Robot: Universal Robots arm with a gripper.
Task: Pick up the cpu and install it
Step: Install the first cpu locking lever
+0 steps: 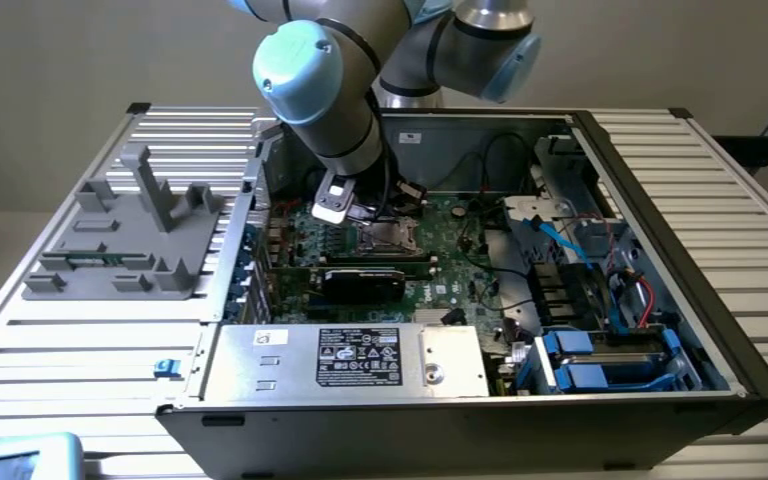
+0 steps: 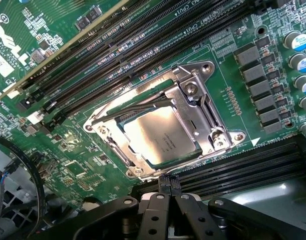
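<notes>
Arm's wrist hides much of the socket (image 1: 387, 235) in the exterior view. Inside the socket's metal frame (image 2: 165, 135) lies the cpu (image 2: 163, 136), flat, partly under the frame's edge. Gripper (image 2: 168, 184) just beside the socket, fingers together, holding nothing.

cpu (image 2: 160, 137): matt silver-beige metal lid, faint print
socket frame (image 2: 203, 107): bright bare metal, glossy glare
motherboard (image 2: 52, 150): green, semi-gloss
memory slots (image 2: 117, 55): black plastic
gripper (image 2: 168, 187): black matt
case (image 1: 598, 150): dark painted metal
table (image 1: 77, 350): ribbed pale metal
</notes>
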